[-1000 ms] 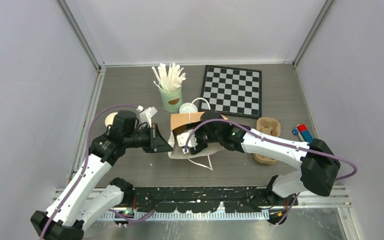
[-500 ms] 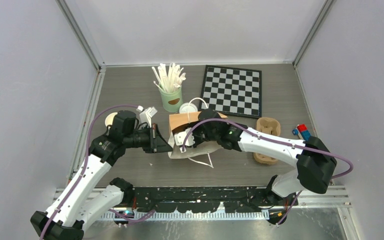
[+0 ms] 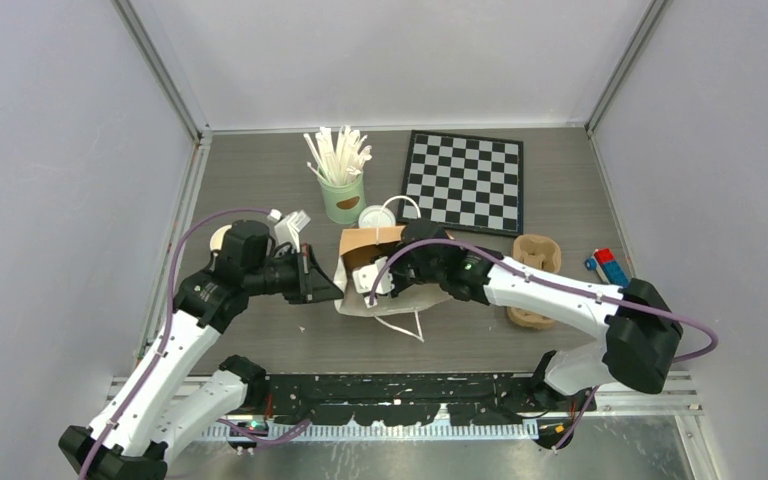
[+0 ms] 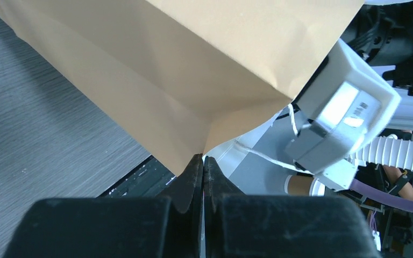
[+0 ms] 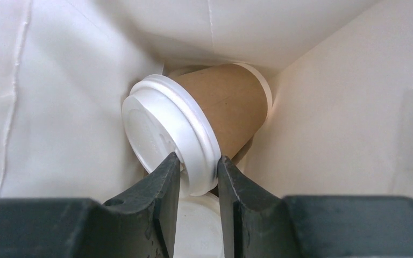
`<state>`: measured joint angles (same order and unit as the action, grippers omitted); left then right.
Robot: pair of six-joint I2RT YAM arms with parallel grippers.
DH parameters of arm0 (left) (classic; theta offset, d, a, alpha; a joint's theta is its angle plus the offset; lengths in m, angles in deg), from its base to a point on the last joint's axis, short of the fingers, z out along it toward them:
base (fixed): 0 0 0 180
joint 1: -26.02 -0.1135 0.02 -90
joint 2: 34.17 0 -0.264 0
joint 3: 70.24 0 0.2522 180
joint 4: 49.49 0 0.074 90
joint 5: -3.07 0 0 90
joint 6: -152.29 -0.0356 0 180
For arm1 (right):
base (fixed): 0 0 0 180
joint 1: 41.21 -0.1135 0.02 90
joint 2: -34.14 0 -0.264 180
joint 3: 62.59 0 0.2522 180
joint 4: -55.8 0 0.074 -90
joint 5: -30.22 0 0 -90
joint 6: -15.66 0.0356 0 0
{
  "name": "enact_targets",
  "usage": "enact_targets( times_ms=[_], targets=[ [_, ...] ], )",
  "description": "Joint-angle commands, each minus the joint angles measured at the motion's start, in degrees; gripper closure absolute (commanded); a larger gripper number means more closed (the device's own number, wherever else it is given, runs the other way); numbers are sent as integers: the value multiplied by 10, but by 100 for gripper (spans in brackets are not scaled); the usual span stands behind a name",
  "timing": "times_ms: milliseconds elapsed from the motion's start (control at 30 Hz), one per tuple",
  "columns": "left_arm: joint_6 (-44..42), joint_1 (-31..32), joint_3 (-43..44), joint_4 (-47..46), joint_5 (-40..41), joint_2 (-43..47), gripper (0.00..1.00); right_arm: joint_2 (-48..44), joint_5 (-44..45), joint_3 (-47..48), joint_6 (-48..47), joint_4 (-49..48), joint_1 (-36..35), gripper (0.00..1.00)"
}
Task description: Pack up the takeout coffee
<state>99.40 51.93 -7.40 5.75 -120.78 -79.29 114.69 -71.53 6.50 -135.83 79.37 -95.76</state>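
Note:
A brown paper bag [image 3: 375, 240] stands upright mid-table, its white inside [image 5: 328, 107] filling the right wrist view. My right gripper [image 3: 372, 285] is inside the bag, shut [image 5: 199, 158] on the white lid rim [image 5: 161, 129] of a tan takeout coffee cup [image 5: 231, 102] that lies tilted against the bag's corner. A second white round lid [image 5: 199, 231] shows just under the fingers. My left gripper [image 3: 332, 291] is shut [image 4: 203, 157] on the folded edge of the bag [image 4: 193, 70] and holds it up.
A mint-green can of white sticks [image 3: 342, 195] stands behind the bag with a white round lid [image 3: 373, 216] beside it. A checkerboard [image 3: 465, 180] lies at the back right. A brown pulp tray [image 3: 537, 265] and a small red-blue toy [image 3: 608, 265] lie right. A tan disc [image 3: 222, 238] peeks out behind the left arm.
My left wrist has shifted slightly left, pulling the bag edge with it. The right gripper stays inside the bag, hardly moved.

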Motion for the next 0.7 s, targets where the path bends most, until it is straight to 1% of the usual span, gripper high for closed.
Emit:
enact_targets(
  times_ms=[0, 267, 367, 533, 667],
  targets=[
    [0, 3, 26, 13, 25, 4, 100, -48, -15, 15, 13, 27, -5, 66],
    [-2, 3, 41, 22, 44, -14, 100, -91, -12, 33, 47, 68, -7, 67],
    [1, 3, 49, 24, 49, -20, 100, -104, -17, 51, 64, 101, -7, 67],
    [5, 3, 62, 31, 59, -32, 100, -139, -27, 72, 110, 132, -7, 69],
    [13, 3, 71, 32, 67, -37, 100, -158, -29, 97, 166, 155, -7, 69]
  ],
)
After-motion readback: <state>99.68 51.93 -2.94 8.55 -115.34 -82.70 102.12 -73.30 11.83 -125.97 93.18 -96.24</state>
